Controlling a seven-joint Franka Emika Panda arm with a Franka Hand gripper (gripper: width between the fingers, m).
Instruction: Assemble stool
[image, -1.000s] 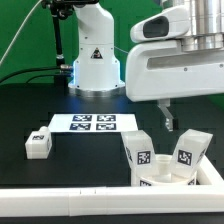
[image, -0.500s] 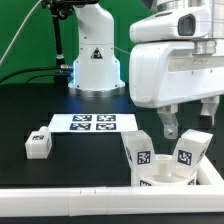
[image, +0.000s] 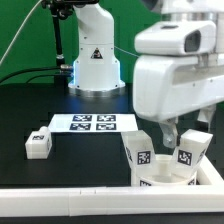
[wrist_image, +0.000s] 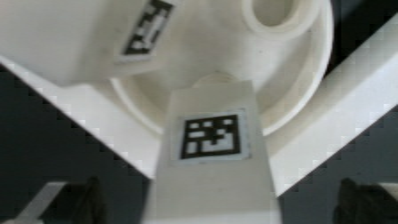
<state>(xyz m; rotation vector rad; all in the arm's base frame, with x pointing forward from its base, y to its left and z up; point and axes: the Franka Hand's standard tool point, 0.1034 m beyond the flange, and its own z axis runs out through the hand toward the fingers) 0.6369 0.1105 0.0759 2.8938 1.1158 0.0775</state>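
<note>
Bright, even light falls from above, and the stool (wrist_image: 267, 100) nearly glares white. My wrist view is soft and blurred up close.

Two legs (image: 140, 152) crowd the seat (image: 163, 181) — table (image: 90, 155) beside lies open.

Three legs (image: 38, 144) (image: 141, 152) (image: 189, 150), one seat (image: 163, 181)
</note>
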